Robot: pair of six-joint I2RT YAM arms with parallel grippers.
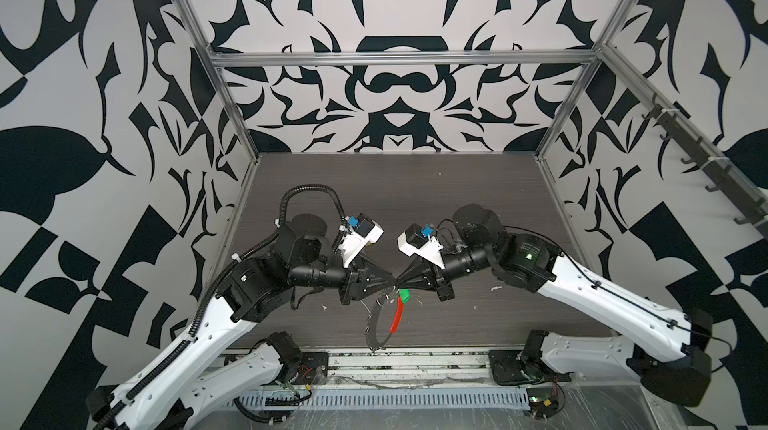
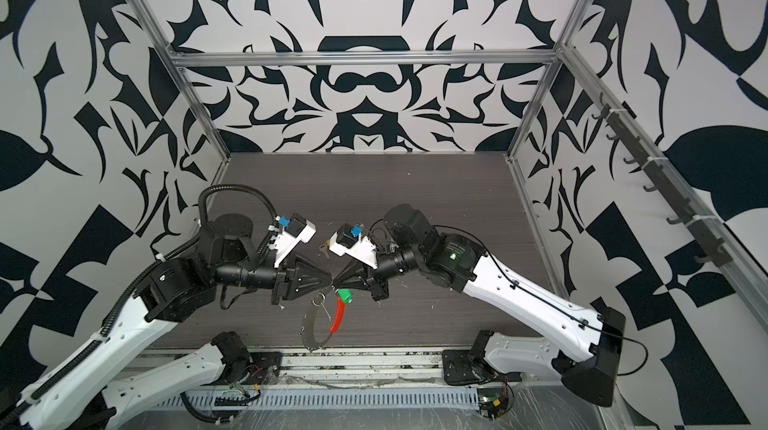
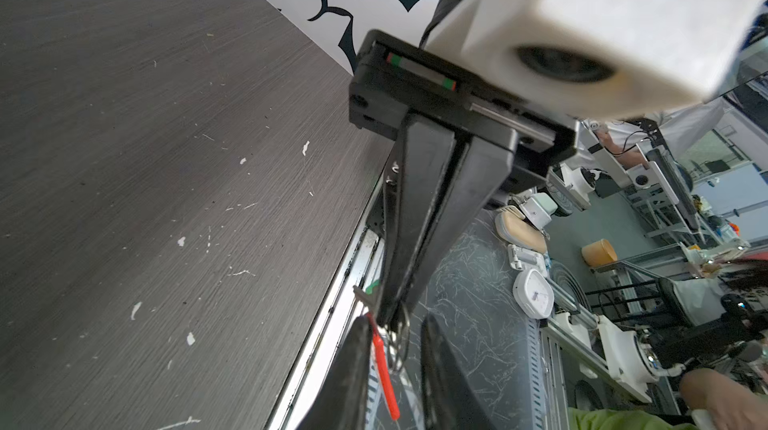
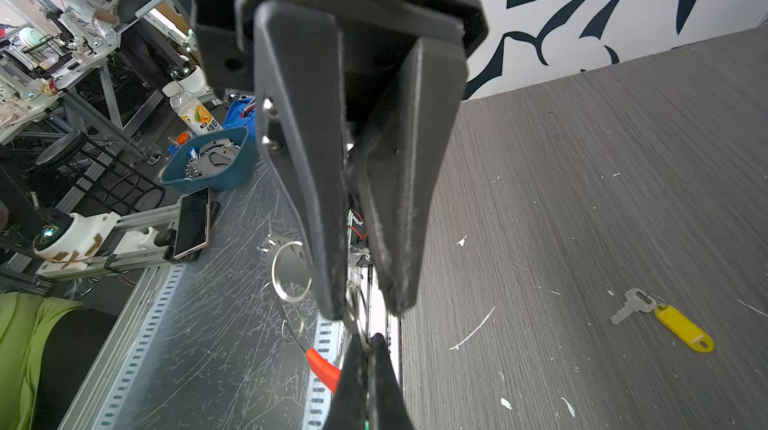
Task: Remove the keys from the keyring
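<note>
Both grippers meet tip to tip above the middle of the table (image 1: 415,199), left gripper (image 1: 390,278) on the left, right gripper (image 1: 402,279) on the right. The keyring (image 1: 380,324) hangs just below them toward the near edge, one tag (image 1: 404,294) up at its top. The other tag (image 4: 681,326) lies on the table with a key (image 4: 631,303), well apart from the rest.

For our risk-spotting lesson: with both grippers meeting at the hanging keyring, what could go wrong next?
The keyring hangs from the shut right gripper near the table's front edge; a slip could drop it off. The left gripper sits tip to tip with it, so they might collide.
</note>
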